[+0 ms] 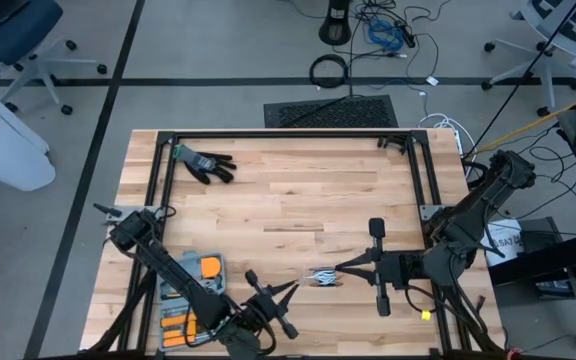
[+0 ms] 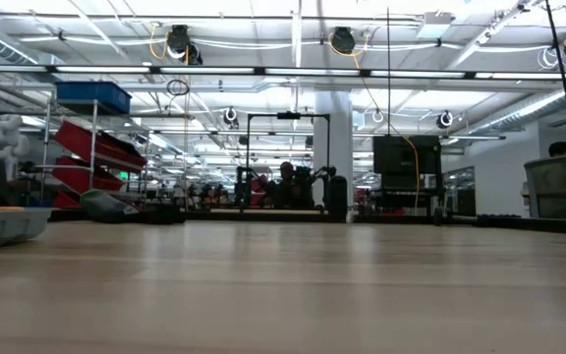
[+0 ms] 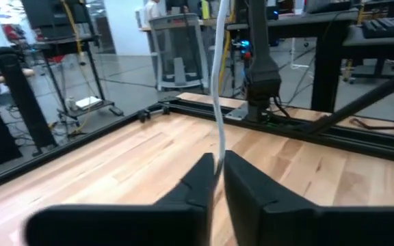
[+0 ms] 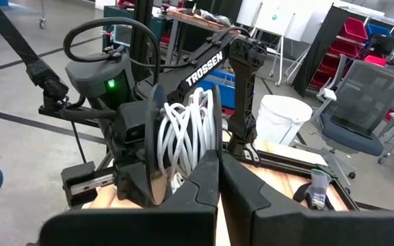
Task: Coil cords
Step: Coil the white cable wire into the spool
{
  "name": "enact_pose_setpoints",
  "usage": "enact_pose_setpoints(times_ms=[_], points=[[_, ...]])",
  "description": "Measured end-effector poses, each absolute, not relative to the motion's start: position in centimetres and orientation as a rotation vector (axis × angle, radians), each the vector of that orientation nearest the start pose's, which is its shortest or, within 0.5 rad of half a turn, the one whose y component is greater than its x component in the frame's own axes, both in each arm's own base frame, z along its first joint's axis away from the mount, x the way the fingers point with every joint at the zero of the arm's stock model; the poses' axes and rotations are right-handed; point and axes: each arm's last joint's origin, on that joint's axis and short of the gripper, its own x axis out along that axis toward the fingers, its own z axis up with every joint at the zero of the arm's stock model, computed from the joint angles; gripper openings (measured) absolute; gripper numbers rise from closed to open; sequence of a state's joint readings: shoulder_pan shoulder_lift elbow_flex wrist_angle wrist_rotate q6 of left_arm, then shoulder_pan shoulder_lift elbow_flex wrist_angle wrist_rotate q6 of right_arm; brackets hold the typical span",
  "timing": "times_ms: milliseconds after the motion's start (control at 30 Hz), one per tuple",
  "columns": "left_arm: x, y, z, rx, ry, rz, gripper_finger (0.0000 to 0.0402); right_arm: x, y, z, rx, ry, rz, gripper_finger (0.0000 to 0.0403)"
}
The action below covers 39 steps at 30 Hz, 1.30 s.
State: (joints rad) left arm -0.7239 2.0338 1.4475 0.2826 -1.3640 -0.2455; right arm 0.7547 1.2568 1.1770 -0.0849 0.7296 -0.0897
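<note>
Pinching the white cord [image 3: 217, 102] near the table's front edge, the left gripper [image 3: 217, 179] is mid-winding, while the right gripper [image 4: 219, 179], clamped on the coiled bundle [image 4: 187, 133] just beyond, next needs another steady wrap.

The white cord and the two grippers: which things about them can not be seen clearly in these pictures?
- White cord, high view: too small to count loops or find its free end.
- Same cord, right wrist view: coiled loops run down behind the right gripper fingers, so the contact is hidden.
- Left wrist view: the strand leaves the top edge, above the left gripper.
- Low view: shows neither cord nor arms.
- Black glove: details too small.
</note>
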Motion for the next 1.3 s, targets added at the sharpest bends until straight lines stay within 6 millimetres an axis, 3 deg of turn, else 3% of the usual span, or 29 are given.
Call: enact_pose_setpoints(times_ms=[133,333,467,1000,1300], points=[[35.6,-27.1,23.2,0.027,0.086,0.622,0.0007,21.4,17.5,38.0,-0.201,0.12,0.031,0.0],[35.7,-26.9,23.2,0.053,0.09,0.642,0.0004,21.4,17.5,38.0,-0.199,0.119,0.03,0.0],[36.8,-25.4,23.2,0.043,0.092,0.673,0.0003,21.4,17.5,38.0,-0.164,0.117,0.008,0.0],[41.7,-19.4,25.0,-0.088,0.012,0.472,0.0001,22.9,17.1,36.2,-0.136,0.11,-0.542,0.0],[42.9,-17.2,25.5,-0.081,-0.025,0.436,0.0001,24.1,17.1,35.1,-0.118,0.112,-0.605,0.0]])
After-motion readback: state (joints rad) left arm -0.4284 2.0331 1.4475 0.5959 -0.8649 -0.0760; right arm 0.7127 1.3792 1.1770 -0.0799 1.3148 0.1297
